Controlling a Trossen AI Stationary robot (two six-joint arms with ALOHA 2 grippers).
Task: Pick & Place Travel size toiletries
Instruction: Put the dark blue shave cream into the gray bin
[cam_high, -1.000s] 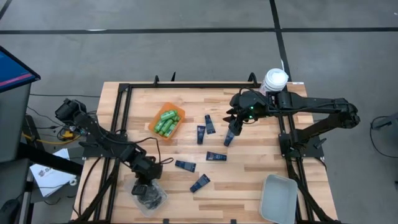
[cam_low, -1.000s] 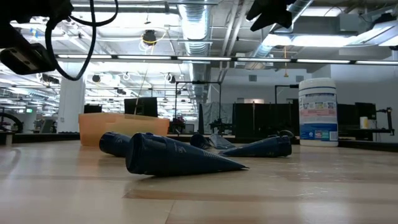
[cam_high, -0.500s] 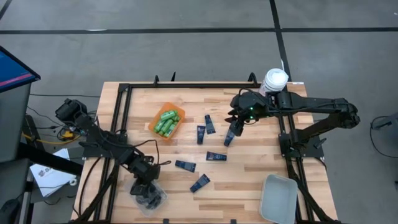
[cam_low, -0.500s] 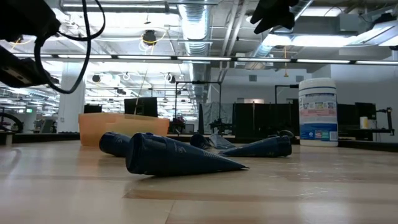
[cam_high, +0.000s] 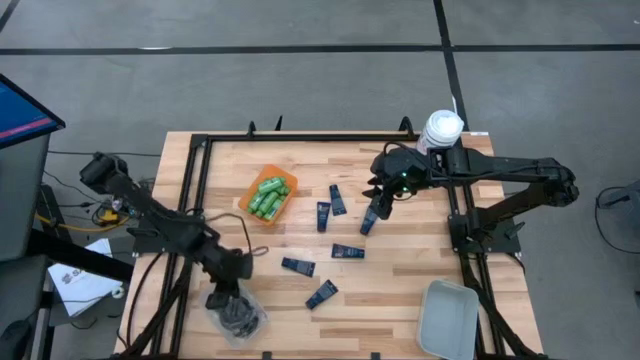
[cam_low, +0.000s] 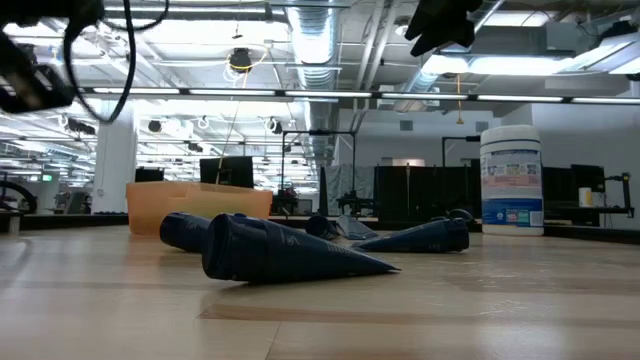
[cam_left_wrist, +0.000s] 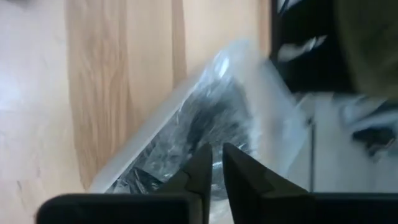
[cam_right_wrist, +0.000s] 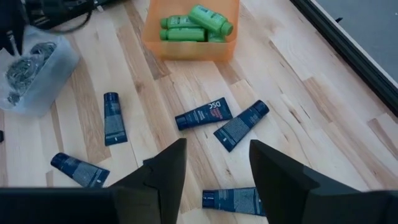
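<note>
Here the surface (cam_high: 400, 260) carries an orange bin (cam_high: 268, 195) of green bottles (cam_high: 267, 197), six navy tubes (cam_high: 347, 252) strewn mid-table, and a clear tray (cam_high: 238, 318) of packets at the near-left edge. The tubes look light, soft and flat, best pinched across the middle; the packets look crinkly and slippery. The left gripper (cam_left_wrist: 214, 163) hangs almost clenched over the tray, grasping nothing; the right gripper (cam_high: 377, 205) is released over the tubes.

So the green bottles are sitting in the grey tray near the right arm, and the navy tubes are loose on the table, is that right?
Not quite. The green bottles lie in the orange bin, as the high view shows; the grey tray holds none of them. The navy tubes are indeed loose on the table.
</note>
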